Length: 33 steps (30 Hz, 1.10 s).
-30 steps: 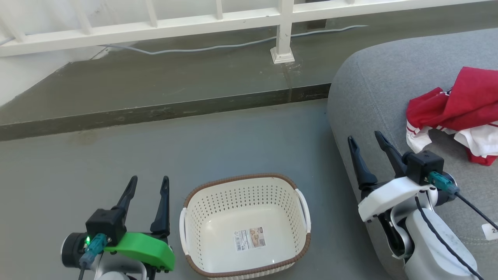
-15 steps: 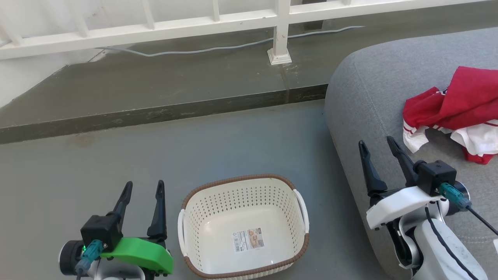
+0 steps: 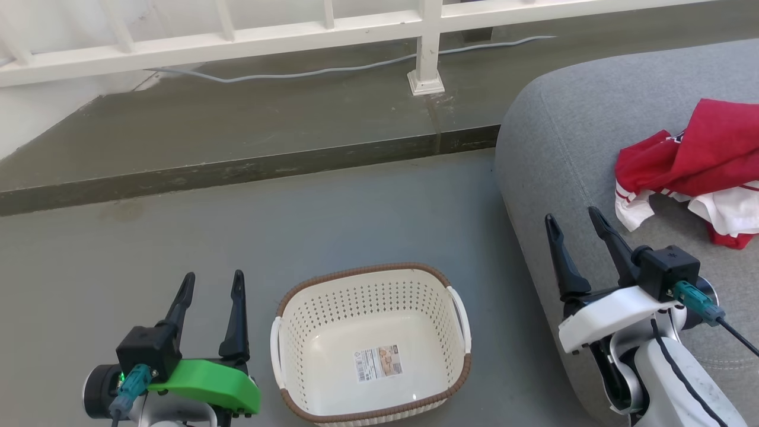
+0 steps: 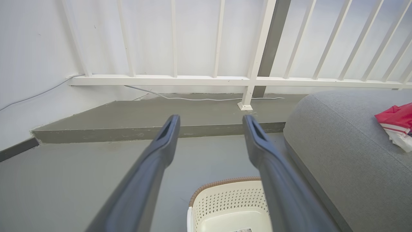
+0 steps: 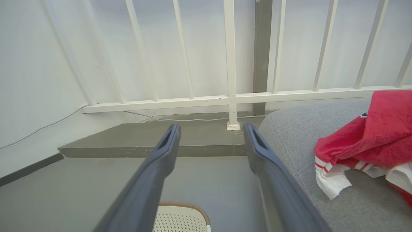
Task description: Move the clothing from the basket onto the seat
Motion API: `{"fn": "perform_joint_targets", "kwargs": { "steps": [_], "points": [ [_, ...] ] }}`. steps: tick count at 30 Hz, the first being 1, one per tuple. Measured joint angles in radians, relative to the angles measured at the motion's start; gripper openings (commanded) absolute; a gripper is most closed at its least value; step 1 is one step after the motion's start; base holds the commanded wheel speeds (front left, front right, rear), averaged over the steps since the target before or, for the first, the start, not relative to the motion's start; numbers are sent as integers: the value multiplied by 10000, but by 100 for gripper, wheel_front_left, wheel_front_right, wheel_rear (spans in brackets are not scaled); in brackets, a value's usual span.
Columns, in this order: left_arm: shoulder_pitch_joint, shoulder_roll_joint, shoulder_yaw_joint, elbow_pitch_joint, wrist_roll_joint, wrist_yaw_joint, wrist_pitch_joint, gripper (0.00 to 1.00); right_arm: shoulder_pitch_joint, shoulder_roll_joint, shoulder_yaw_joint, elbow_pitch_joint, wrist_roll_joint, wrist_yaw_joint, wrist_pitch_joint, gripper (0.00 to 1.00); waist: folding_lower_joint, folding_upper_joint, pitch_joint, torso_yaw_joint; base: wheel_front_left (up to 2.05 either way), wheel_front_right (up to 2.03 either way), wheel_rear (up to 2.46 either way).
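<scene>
While the basket (image 3: 363, 270) is sitting empty, the clothing (image 3: 699, 155) is lying on the seat (image 3: 563, 130), nearest the spread, empty right gripper (image 3: 571, 214).

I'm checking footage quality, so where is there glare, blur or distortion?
Head view: sharp, even daylight, one small glint on the basket floor. Left wrist view: left end effector blurs near the lens, railing bars splay. Right wrist view: right end effector likewise.
</scene>
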Motion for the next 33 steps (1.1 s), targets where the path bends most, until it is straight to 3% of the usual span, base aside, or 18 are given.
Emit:
{"fn": "perform_joint_targets", "kwargs": {
  "steps": [24,25,33],
  "points": [
    [136,-226,65,-94,468,0,176,100,384,-50,0,-857,86,-163,414,100,1,0,95,23,0,0,0],
    [138,-228,75,-96,500,0,176,0,392,-52,0,-890,86,-163,424,0,0,0,100,25,0,0,0],
    [283,-343,-19,313,320,-33,173,0,774,119,61,-458,291,-144,420,0,0,0,101,34,0,0,0]
  ]
}}
